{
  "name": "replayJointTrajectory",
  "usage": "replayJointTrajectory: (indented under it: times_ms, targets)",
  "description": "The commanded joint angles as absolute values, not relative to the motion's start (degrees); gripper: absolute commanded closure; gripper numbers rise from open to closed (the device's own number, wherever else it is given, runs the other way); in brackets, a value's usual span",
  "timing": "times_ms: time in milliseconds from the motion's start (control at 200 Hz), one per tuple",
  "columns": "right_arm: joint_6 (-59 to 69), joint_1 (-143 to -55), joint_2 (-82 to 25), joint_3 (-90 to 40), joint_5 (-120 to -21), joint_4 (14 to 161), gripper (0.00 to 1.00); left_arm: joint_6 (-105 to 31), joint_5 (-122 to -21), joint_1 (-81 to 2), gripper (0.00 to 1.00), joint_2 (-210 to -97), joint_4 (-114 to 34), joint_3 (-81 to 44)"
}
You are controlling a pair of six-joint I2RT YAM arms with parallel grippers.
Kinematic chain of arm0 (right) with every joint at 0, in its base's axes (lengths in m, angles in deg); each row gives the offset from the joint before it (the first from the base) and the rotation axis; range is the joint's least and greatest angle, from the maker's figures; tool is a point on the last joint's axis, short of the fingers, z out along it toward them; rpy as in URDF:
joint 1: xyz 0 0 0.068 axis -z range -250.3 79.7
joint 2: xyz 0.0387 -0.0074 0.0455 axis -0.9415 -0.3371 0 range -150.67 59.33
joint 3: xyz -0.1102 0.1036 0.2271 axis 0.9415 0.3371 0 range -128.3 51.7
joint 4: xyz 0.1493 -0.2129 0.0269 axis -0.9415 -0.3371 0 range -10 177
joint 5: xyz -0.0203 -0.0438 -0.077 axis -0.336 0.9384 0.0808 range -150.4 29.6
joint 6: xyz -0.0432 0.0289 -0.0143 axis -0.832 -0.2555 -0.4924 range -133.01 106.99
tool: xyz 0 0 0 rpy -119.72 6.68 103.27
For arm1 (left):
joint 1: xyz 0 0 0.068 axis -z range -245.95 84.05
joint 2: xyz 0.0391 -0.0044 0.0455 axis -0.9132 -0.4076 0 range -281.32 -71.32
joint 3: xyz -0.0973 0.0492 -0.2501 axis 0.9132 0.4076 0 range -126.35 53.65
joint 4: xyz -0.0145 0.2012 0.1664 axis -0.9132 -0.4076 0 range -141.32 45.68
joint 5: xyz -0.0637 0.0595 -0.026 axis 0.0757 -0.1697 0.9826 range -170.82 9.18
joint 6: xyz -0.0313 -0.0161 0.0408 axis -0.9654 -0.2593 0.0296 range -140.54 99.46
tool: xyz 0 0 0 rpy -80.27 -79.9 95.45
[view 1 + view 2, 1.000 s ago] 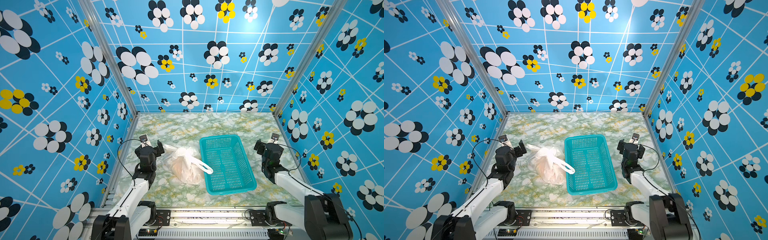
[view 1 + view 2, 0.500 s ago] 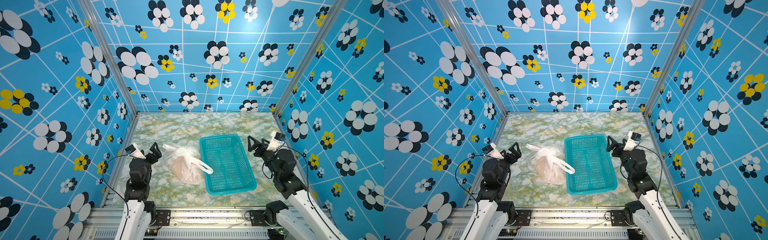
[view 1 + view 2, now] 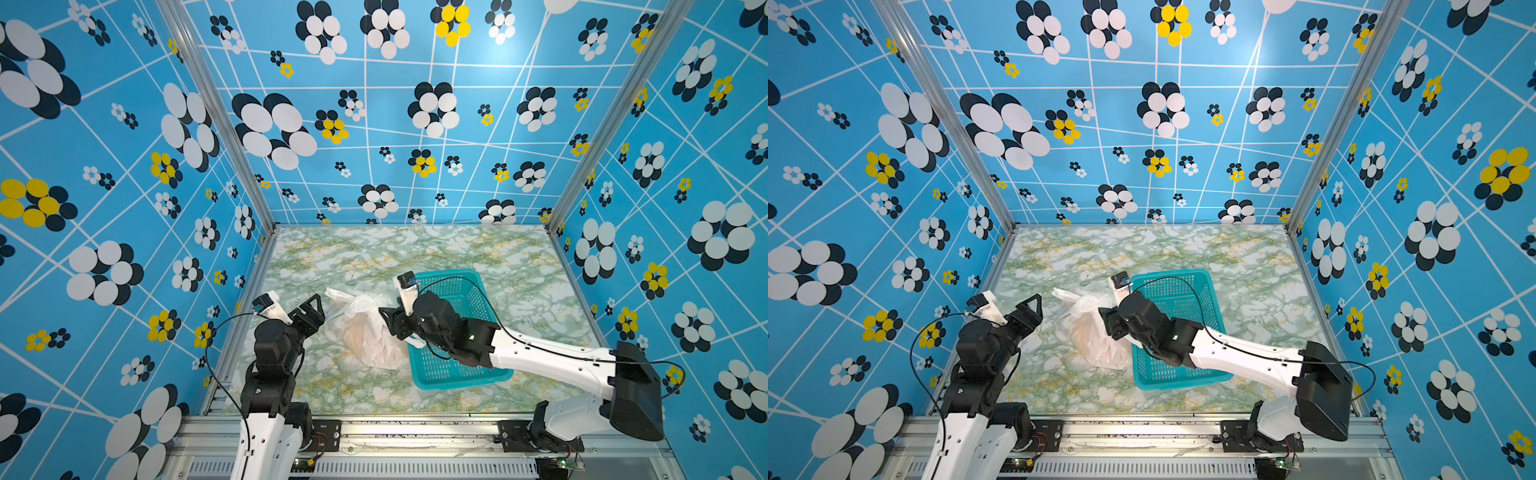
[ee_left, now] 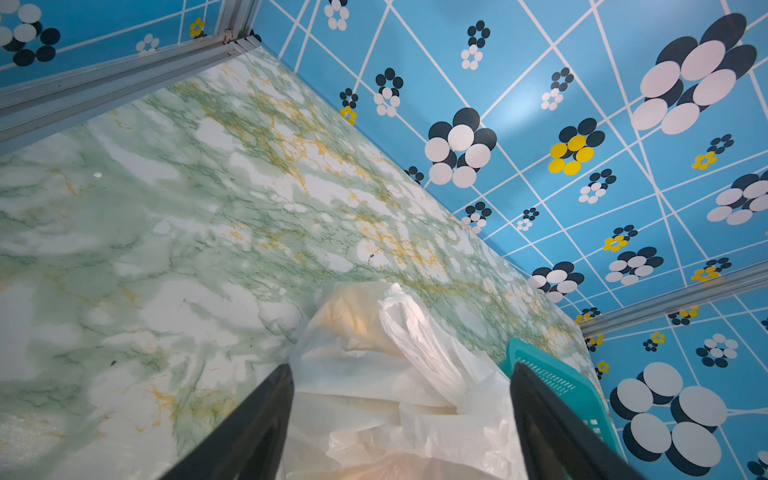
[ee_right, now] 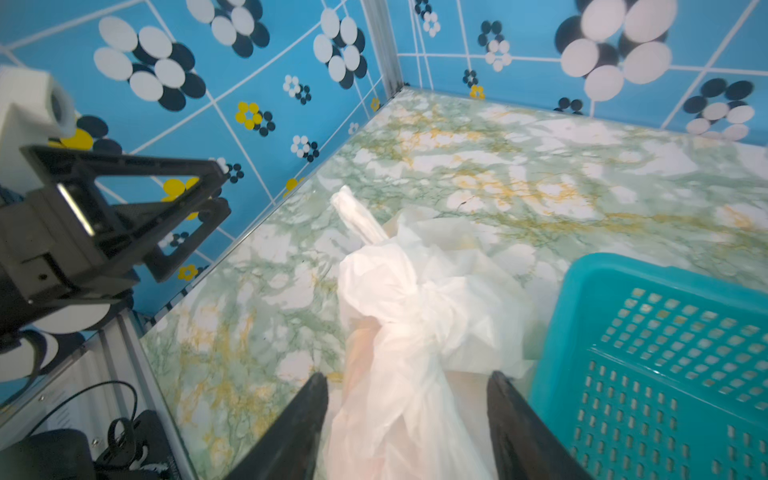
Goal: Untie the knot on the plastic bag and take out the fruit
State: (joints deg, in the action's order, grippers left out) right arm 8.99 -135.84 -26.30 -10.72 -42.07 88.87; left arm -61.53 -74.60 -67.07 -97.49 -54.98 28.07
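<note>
One thin, crinkly, translucent white plastic bag (image 3: 357, 328), one teal mesh plastic basket (image 3: 461, 380), two black-and-white robot arms. Bag lies on green-marbled counter (image 3: 415, 253), against basket's left wall. Top bunched into one knot (image 5: 432, 299), tied; one loop handle (image 5: 357, 216) sticks out beyond it. Inside, fruit (image 4: 351, 309) shows only as yellow-orange and pink tints through plastic; count cannot be told. Just beside bag, left gripper (image 3: 318, 311), jaws wide, nothing held. Reaching across basket, right gripper (image 5: 407, 374), jaws apart, above bag's right side.

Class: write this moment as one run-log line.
knot tied | fruit inside plastic bag | left gripper open beside it | right gripper part open above it | basket adjacent
</note>
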Motion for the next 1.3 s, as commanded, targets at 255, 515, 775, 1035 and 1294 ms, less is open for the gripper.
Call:
replayJointTrajectory:
  times_ms: [255, 515, 775, 1035, 1294]
  targets:
    - [19.6, -150.6, -39.0, -11.7, -31.2, 92.3, 0.43, -56.9, -64.6, -66.3, 0.2, -111.5, -56.9, 20.9]
    - [26.9, -147.4, -38.1, -1.4, -23.2, 94.8, 0.49, -55.4, -66.4, -64.7, 0.19, -114.2, -59.4, 18.3]
    - [26.7, -139.9, -36.3, 3.5, -19.3, 94.0, 0.49, -54.5, -67.1, -63.1, 0.18, -113.7, -61.9, 16.1]
    - [23.0, -132.5, -29.9, 9.4, -17.8, 94.5, 0.31, -53.0, -67.8, -61.2, 0.18, -114.3, -63.1, 14.7]
    - [9.0, -137.3, -20.9, 4.7, -20.0, 91.6, 0.09, -51.9, -70.0, -60.3, 0.18, -116.2, -62.5, 14.0]
